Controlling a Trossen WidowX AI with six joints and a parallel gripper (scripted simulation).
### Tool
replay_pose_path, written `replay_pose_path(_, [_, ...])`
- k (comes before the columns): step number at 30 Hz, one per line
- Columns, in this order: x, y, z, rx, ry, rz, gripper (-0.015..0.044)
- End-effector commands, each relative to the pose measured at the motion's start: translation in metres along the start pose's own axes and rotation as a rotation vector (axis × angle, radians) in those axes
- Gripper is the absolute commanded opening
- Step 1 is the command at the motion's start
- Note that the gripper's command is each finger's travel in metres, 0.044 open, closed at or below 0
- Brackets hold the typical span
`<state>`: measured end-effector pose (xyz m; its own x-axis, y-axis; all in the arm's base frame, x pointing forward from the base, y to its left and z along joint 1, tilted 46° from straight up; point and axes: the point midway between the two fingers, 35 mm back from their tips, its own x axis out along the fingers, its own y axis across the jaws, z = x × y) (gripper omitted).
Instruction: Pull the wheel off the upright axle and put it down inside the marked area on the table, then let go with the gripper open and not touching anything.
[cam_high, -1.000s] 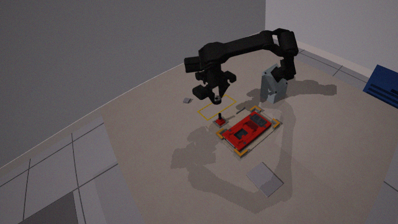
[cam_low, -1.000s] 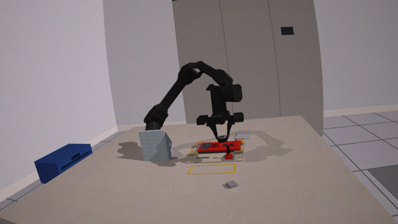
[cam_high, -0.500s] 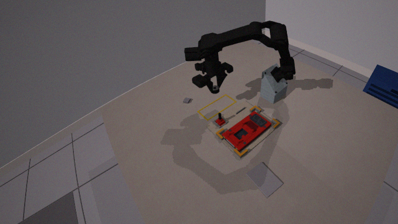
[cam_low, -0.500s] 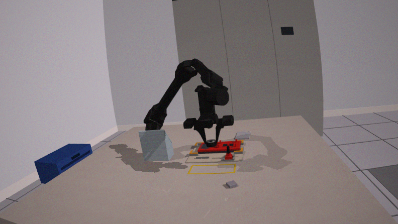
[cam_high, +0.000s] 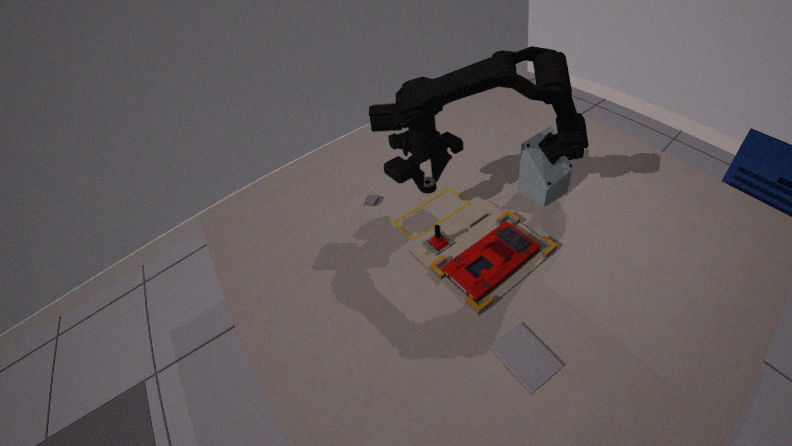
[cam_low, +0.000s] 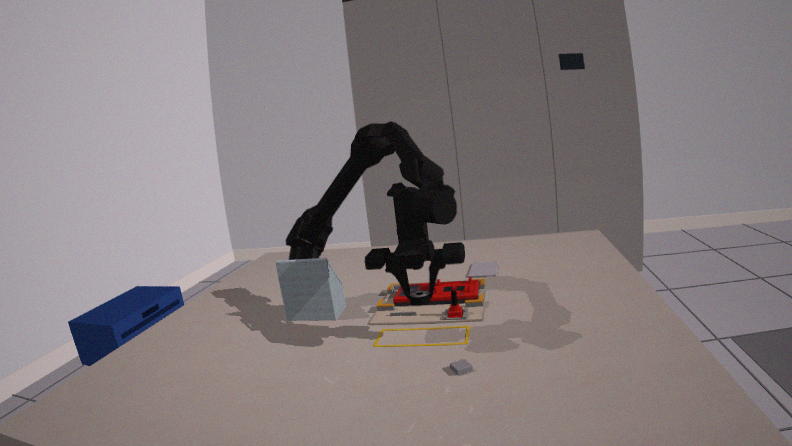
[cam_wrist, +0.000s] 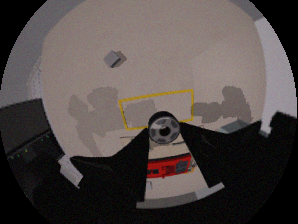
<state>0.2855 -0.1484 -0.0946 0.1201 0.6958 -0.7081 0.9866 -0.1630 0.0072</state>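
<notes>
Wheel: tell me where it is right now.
The wheel is clamped in the gripper, held in the air off the upright axle, near the far corner of the yellow marked area in the top view.
</notes>
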Motion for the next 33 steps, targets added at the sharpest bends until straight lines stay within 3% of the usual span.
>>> replay_pose_path(1, [0.020,-0.001,-0.001,0.008,0.009,-0.005,0.0000])
replay_pose_path(10, [0.079,-0.003,-0.003,0.007,0.013,-0.006,0.0000])
replay_pose_path(15, [0.083,-0.004,-0.003,0.007,0.013,-0.006,0.0000])
replay_pose_path(26, [0.077,-0.003,-0.003,0.001,0.010,-0.012,0.0289])
replay_pose_path(33, [0.026,-0.002,-0.002,0.007,0.010,-0.007,0.0300])
